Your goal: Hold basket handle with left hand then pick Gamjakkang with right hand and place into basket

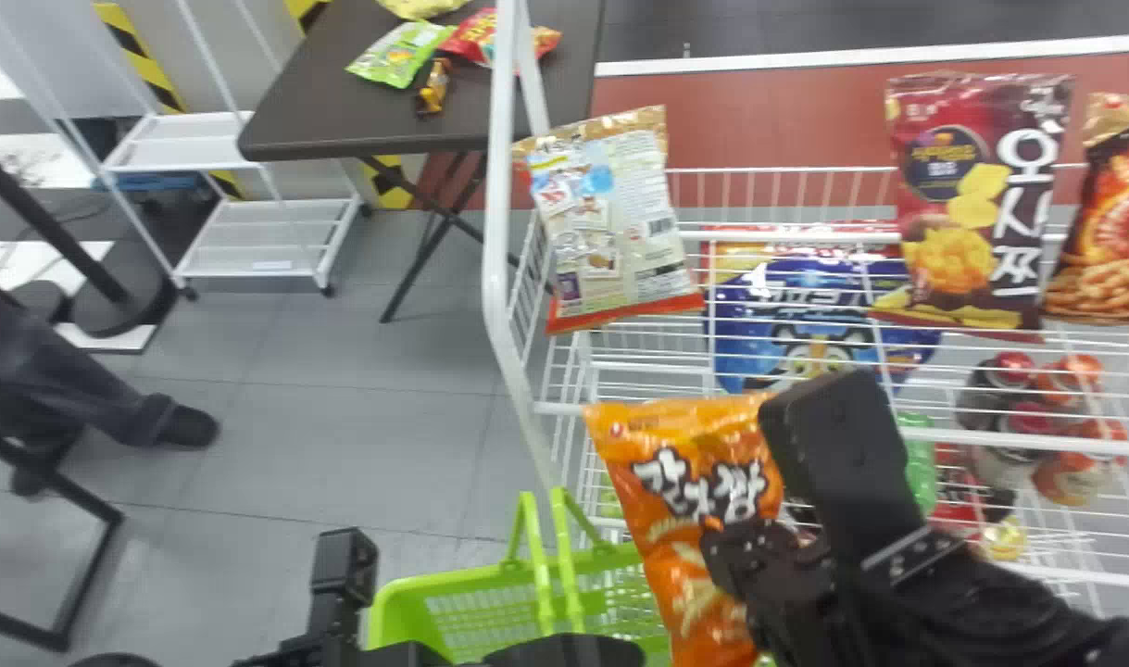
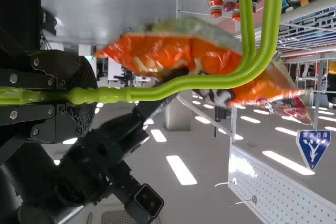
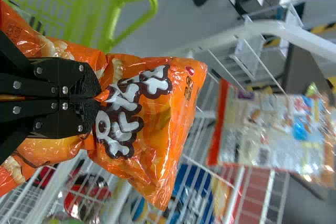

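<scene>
My right gripper (image 1: pixel 786 500) holds the orange Gamjakkang bag (image 1: pixel 703 519), which hangs beside the green basket (image 1: pixel 471 579), over its right part. In the right wrist view the right gripper (image 3: pixel 94 98) pinches the front of the Gamjakkang bag (image 3: pixel 152 124), and the basket (image 3: pixel 63 9) lies beyond it. The left gripper (image 1: pixel 342 565) stands at the middle of the basket's near side. In the left wrist view the left gripper (image 2: pixel 79 96) is shut on the green basket handle (image 2: pixel 173 85), with the orange bag (image 2: pixel 157 53) behind the handle.
A white wire rack (image 1: pixel 805 435) stands at the right with snack bags clipped along its top and cans inside. One clipped bag (image 1: pixel 615 218) hangs near its left post (image 1: pixel 499 232). A dark table (image 1: pixel 342 120) with snacks and a white cart (image 1: pixel 268 245) are farther back.
</scene>
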